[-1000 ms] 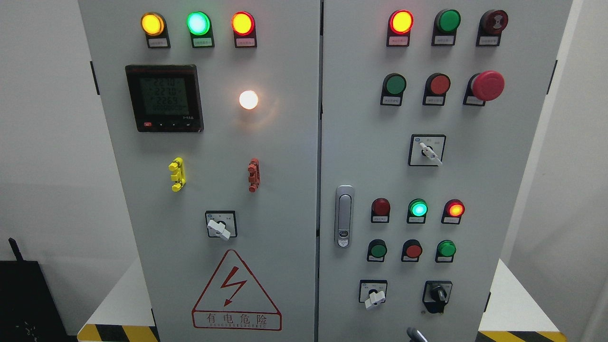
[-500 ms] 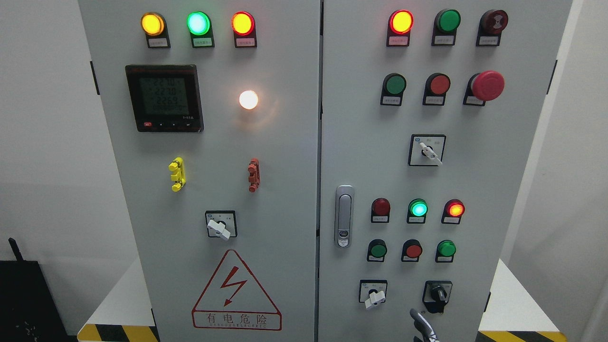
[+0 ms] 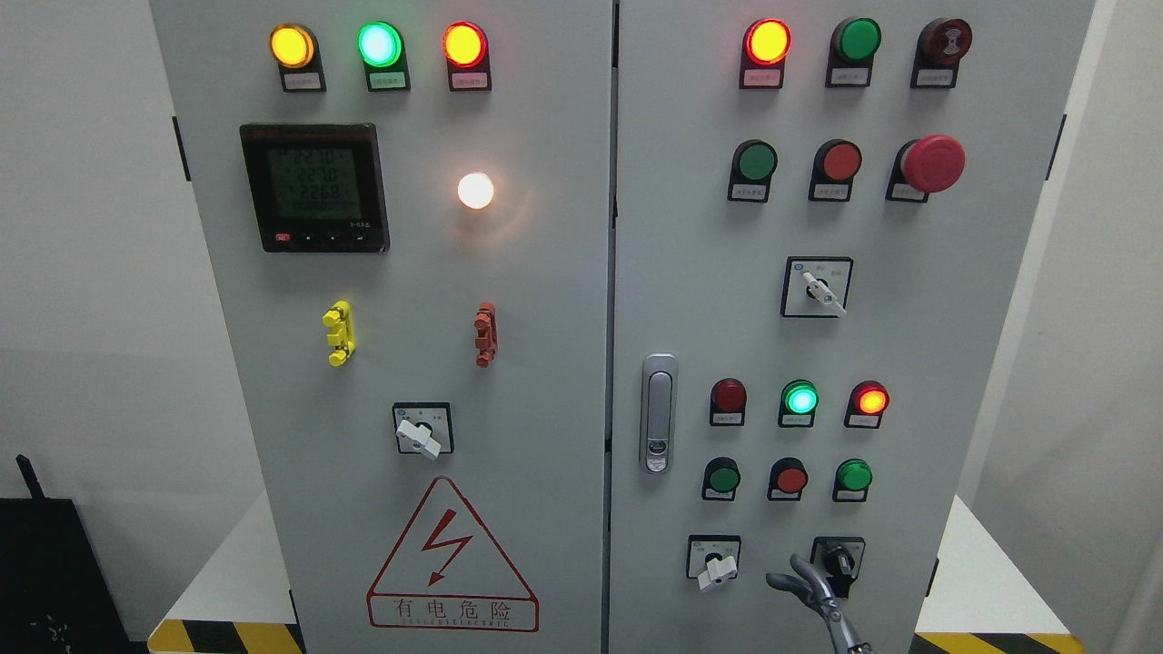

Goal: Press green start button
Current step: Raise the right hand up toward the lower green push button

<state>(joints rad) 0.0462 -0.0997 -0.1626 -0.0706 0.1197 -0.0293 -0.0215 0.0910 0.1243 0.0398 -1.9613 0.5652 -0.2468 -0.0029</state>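
At the bottom edge of the right cabinet door, the right hand comes up from below, right of centre. Only thin metal fingers show – loosely spread, one reaching left and one curving upward, gripping nothing. The fingertips lie in front of the lower left corner of the black selector switch, just right of the white rotary switch; contact with the panel cannot be judged.

Labels are too small to read, so the start button cannot be singled out. Nearest candidates sit in the row above the hand – a dark green button at the left and a brighter green button at the right, with a red button between them. Both green caps are round, so neither face has a long axis; each points straight out of the door towards the camera. The hand is below this row, apart from both.
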